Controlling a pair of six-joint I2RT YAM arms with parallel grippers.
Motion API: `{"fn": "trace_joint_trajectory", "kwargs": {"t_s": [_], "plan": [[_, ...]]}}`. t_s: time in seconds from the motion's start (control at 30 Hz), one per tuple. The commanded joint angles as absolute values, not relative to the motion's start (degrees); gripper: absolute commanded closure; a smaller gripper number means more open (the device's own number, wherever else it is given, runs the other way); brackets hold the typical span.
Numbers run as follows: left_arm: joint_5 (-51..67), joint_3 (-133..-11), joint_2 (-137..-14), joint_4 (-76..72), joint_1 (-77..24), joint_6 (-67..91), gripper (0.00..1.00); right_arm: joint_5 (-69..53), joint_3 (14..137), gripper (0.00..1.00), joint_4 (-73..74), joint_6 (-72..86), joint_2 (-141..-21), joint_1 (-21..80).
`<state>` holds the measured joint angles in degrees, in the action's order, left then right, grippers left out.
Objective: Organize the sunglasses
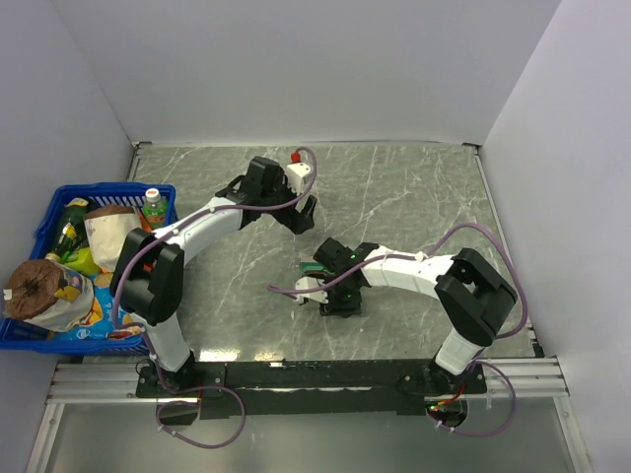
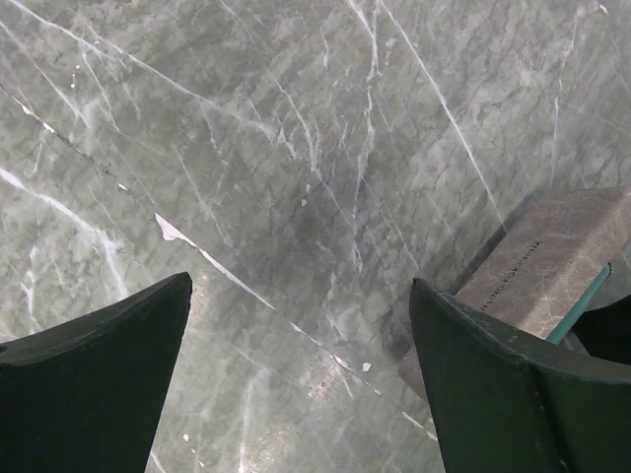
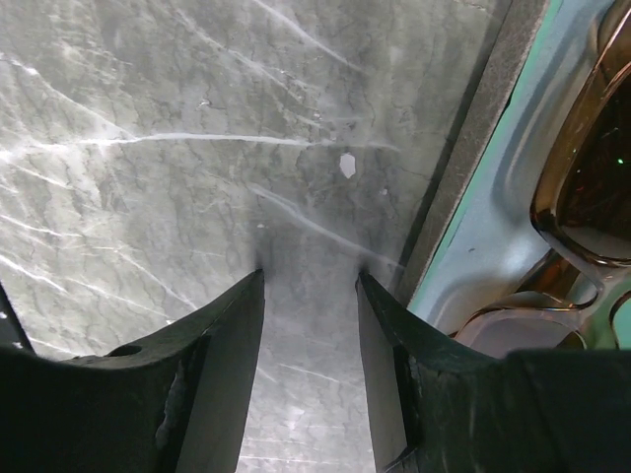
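Observation:
The sunglasses (image 3: 590, 177), brown-framed with dark lenses, lie inside the open grey-brown case (image 3: 485, 118) on a light blue surface over its teal lining. My right gripper (image 3: 311, 274) is open and empty. Its fingertips rest on the marble just left of the case wall. In the top view the right gripper (image 1: 337, 296) covers most of the case (image 1: 321, 266). My left gripper (image 2: 301, 284) is wide open and empty above bare marble. The case (image 2: 548, 264) lies just right of its right finger. The top view shows the left gripper (image 1: 304, 215) behind the case.
A blue basket (image 1: 49, 212) full of snack bags and bottles stands at the table's left edge. White walls close in the table at the back and sides.

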<state>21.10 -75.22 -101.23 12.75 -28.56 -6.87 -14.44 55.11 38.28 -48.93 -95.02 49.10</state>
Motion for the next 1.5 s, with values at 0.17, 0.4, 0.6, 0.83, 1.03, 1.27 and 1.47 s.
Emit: {"fn": "trace_joint_trajectory", "kwargs": {"t_s": [0.17, 0.4, 0.6, 0.83, 1.03, 1.27, 1.47], "plan": [[20.22, -72.08, -96.95, 12.74, -28.92, -7.12, 0.04, -7.03, 55.81, 0.49, 31.64, -49.57, -99.84, 48.78], [17.93, -69.70, -94.84, 12.39, -27.86, -6.77, 0.04, -5.01, 57.39, 0.49, 29.36, -49.66, -100.46, 48.16], [19.68, -68.47, -93.78, 11.87, -24.26, -5.28, 0.03, -3.17, 58.53, 0.49, 27.16, -49.83, -101.60, 47.64], [21.36, -66.80, -92.90, 11.69, -22.15, -4.83, 0.03, -2.81, 61.17, 0.49, 25.93, -50.10, -102.92, 45.71], [21.97, -66.01, -92.99, 11.16, -21.27, -3.96, 0.04, -3.52, 63.63, 0.49, 25.05, -50.45, -104.06, 42.98], [23.82, -66.45, -93.78, 11.25, -20.65, -2.64, 0.04, -6.05, 65.48, 0.49, 24.70, -49.05, -103.81, 39.30], [26.63, -67.85, -95.36, 11.78, -20.65, -1.23, 0.04, -13.25, 66.96, 0.47, 27.84, -42.56, -98.01, 32.54]]}}
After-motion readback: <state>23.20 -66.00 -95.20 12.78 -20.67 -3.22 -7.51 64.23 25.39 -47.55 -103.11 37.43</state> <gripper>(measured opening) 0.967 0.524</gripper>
